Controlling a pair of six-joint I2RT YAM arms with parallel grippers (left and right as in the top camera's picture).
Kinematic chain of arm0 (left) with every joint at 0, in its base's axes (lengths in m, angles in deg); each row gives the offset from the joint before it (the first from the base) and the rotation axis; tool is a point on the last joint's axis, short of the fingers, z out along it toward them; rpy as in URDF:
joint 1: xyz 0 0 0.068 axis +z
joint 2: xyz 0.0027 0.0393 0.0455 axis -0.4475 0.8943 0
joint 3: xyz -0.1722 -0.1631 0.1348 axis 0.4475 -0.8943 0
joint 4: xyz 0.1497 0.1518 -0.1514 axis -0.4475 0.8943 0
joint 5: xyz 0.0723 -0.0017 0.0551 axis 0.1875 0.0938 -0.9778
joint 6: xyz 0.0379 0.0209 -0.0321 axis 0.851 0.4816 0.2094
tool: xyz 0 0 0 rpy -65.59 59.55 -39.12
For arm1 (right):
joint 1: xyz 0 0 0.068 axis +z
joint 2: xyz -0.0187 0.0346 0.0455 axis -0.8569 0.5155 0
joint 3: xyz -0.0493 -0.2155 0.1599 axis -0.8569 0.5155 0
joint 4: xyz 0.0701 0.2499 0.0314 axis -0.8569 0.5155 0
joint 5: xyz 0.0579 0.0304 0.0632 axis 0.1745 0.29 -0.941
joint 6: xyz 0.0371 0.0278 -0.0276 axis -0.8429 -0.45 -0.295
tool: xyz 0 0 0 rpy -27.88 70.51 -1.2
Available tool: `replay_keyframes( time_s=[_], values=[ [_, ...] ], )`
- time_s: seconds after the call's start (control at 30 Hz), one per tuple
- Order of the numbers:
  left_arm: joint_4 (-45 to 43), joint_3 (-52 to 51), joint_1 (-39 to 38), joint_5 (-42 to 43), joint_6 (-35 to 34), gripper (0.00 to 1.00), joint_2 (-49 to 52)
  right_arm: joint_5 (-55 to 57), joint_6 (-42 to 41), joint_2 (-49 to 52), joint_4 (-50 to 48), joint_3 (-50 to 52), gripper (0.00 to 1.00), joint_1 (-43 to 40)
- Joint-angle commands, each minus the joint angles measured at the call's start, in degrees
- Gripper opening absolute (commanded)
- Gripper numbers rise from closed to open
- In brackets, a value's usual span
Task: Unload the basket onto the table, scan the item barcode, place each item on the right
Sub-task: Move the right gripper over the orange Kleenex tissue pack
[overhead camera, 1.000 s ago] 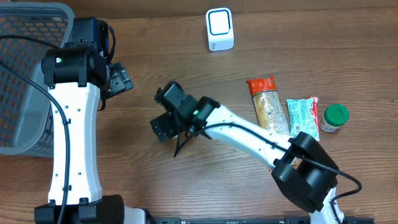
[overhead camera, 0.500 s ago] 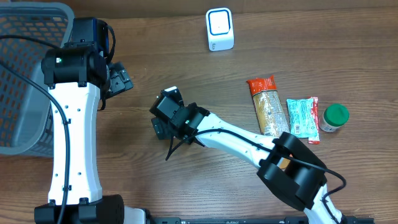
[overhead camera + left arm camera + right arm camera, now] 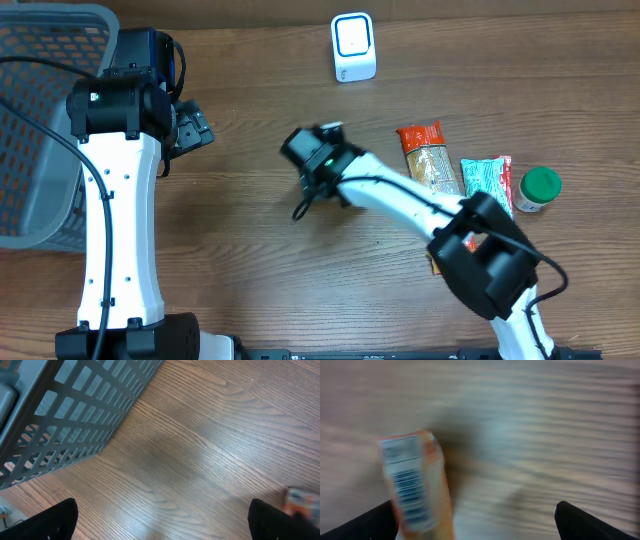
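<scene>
Several items lie at the right of the table, among them an orange pasta packet (image 3: pixel 430 170), a teal packet (image 3: pixel 487 188) and a green-lidded jar (image 3: pixel 538 188). The white and blue scanner (image 3: pixel 353 47) stands at the back. My right gripper (image 3: pixel 316 156) is blurred mid-table, left of the packets, and open. In the right wrist view an orange packet with a barcode label (image 3: pixel 412 491) shows blurred beside the left finger of the open, empty gripper (image 3: pixel 480 525). My left gripper (image 3: pixel 190 128) hangs open beside the basket; it (image 3: pixel 162 525) holds nothing in its wrist view.
A grey mesh basket (image 3: pixel 40 120) fills the far left corner, and its wall (image 3: pixel 75 415) crosses the left wrist view. A blurred orange and white thing (image 3: pixel 302 501) shows at the right edge of the left wrist view.
My right arm has swung from the left-centre of the table up and to the right, towards the packets. The left arm has not moved.
</scene>
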Motion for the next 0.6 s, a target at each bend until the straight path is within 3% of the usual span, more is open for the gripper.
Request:
replay_keyframes(
  time_s=[0.0, 0.27, 0.37, 0.4, 0.5, 0.57],
  values=[
    [0.1, 0.3, 0.2, -0.7, 1.0, 1.0, 0.3, 2.4, -1.0, -5.5, -0.1, 0.2, 1.0, 0.3],
    [0.1, 0.3, 0.2, -0.7, 1.0, 0.99, 0.3, 1.6, -1.0, -6.2, -1.4, 0.2, 0.99, -0.5],
    [0.1, 0.3, 0.2, -0.7, 1.0, 1.0, 0.3, -2.2, -1.0, -6.2, -2.1, 0.3, 0.8, -1.4],
    [0.1, 0.3, 0.2, -0.7, 1.0, 1.0, 0.3, -4.0, -1.0, -6.2, -2.4, 0.3, 0.65, -1.4],
    [0.1, 0.3, 0.2, -0.7, 1.0, 0.99, 0.3, -6.8, -1.0, -6.2, -3.5, 0.3, 0.41, -1.4],
    [0.1, 0.3, 0.2, -0.7, 1.0, 1.0, 0.3, -7.0, -1.0, -6.2, -3.7, 0.3, 0.31, -1.0]
  ],
)
